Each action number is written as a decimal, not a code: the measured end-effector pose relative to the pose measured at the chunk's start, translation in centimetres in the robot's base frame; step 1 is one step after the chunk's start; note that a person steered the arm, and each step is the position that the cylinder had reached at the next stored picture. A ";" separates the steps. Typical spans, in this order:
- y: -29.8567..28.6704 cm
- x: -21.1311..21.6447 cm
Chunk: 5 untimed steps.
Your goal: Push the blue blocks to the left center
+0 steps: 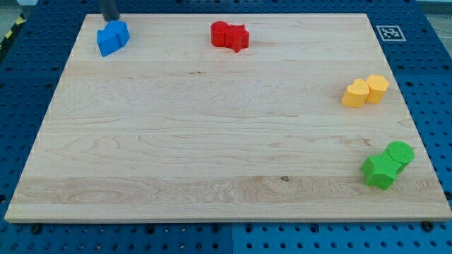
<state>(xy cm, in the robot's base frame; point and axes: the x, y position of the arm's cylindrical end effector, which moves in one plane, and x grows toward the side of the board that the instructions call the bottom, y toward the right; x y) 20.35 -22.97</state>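
Note:
Two blue blocks sit pressed together at the view's top left corner of the wooden board; their exact shapes are hard to make out. My tip is at the view's top edge, just above the blue pair and touching or nearly touching its upper side. Only the lower end of the rod shows.
Two red blocks sit together at the top centre. Two yellow blocks sit at the right edge. A green star-like block and a green cylinder sit at the bottom right. A marker tag lies off the board's top right corner.

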 end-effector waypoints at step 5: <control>-0.8 7.1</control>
<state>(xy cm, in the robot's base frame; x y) 27.43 -23.74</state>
